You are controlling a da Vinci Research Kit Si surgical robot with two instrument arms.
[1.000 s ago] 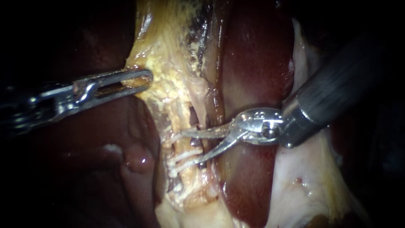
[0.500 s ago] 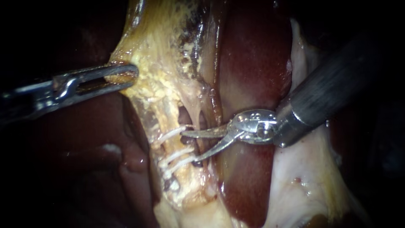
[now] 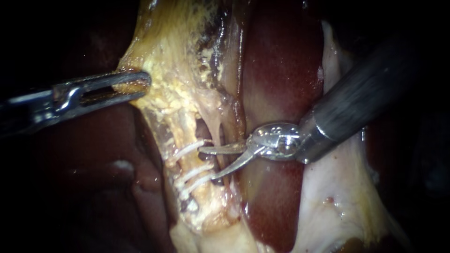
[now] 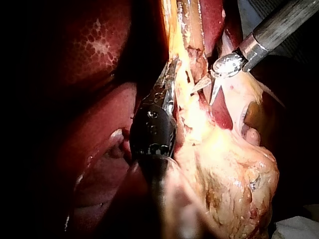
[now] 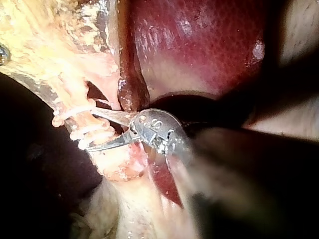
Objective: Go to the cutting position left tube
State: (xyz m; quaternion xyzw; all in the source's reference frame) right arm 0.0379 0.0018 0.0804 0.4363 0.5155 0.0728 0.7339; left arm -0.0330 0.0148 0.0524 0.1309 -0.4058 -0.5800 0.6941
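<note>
The left tube point(image 3: 196, 161) runs down a strip of yellow fatty tissue point(image 3: 178, 93) and carries three white clips point(image 3: 188, 171). My right instrument point(image 3: 207, 164) comes in from the upper right. Its two thin blades stand open, the upper tip by the top clip, the lower tip by the two lower clips, at the tube's right edge. In the right wrist view the open blades point(image 5: 90, 129) reach the clipped tube point(image 5: 82, 122). My left instrument point(image 3: 140, 84) has its jaws shut on the edge of the yellow tissue and holds it leftward; the left wrist view point(image 4: 167, 82) shows the same hold.
Dark red liver point(image 3: 281, 70) lies right of the tube, behind the right instrument's shaft point(image 3: 356, 103). Pale tissue point(image 3: 337, 197) spreads at lower right. A thinner strand point(image 3: 220, 133) runs just right of the clipped tube. More dark liver point(image 3: 93, 164) lies at left.
My left instrument has drawn the yellow tissue to the left, and the clipped tube shifted with it. The right instrument's open blades have followed to the left, staying at the clips.
</note>
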